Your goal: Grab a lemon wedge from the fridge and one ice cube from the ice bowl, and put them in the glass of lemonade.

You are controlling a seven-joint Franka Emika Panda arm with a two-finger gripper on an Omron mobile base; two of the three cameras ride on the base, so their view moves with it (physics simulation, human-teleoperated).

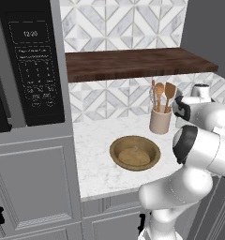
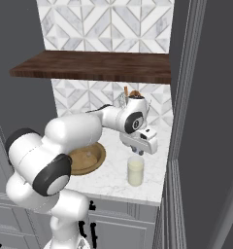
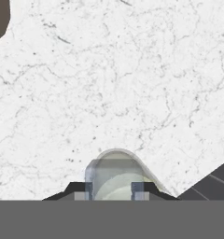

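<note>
Right base view: one glass of lemonade (image 2: 135,172), one ice bowl (image 2: 89,158).

Lemonade glass (image 2: 135,171) upright on counter; wooden ice bowl (image 1: 135,153) nearby.

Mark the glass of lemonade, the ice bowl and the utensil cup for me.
glass of lemonade (image 2: 135,172), right base view, on its liquid-filled side.
ice bowl (image 1: 118,147), left base view, on its left rim.
utensil cup (image 1: 160,122), left base view, on its beige side wall.
</note>
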